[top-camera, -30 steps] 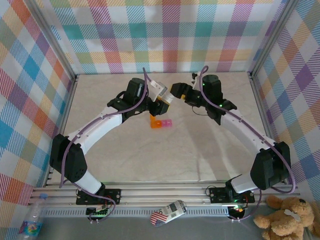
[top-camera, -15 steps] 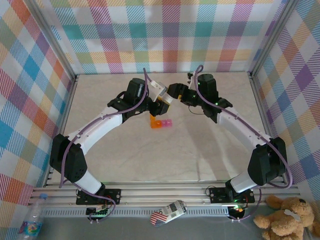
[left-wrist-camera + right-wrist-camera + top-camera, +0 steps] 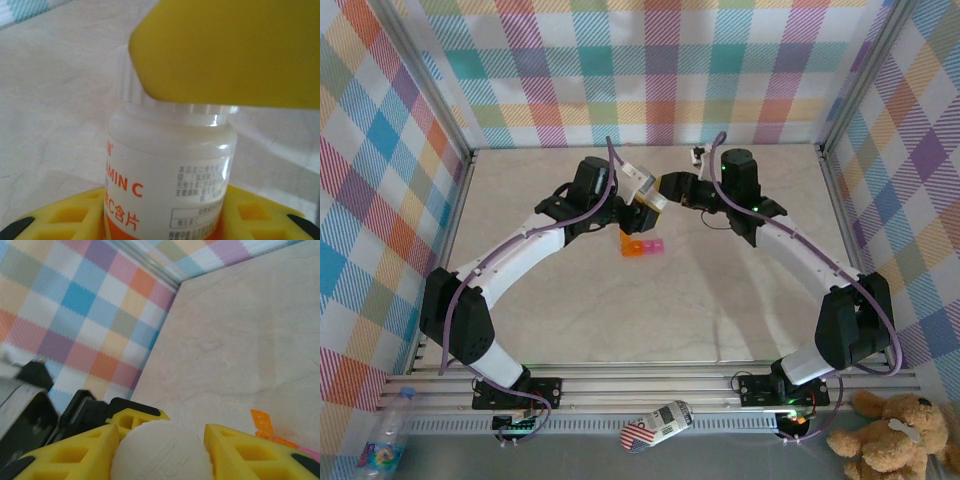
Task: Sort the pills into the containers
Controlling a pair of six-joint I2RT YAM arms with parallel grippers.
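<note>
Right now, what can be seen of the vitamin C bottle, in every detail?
The vitamin C bottle is round, glossy white plastic, with orange letters, small grey print and an orange band low on its label. The left gripper clamps its lower body between yellow fingers. Its white ribbed cap is on, and the right gripper holds its fingers open on both sides of it.

Counter (image 3: 620, 310): pale beige, faintly marbled.
Lying on it: containers (image 3: 642, 246), a joined strip (orange box at the left end, pink beside it).

arms (image 3: 520, 245): white links, black joints | cables (image 3: 450, 300): purple | claw fingers (image 3: 75, 455): yellow
</note>
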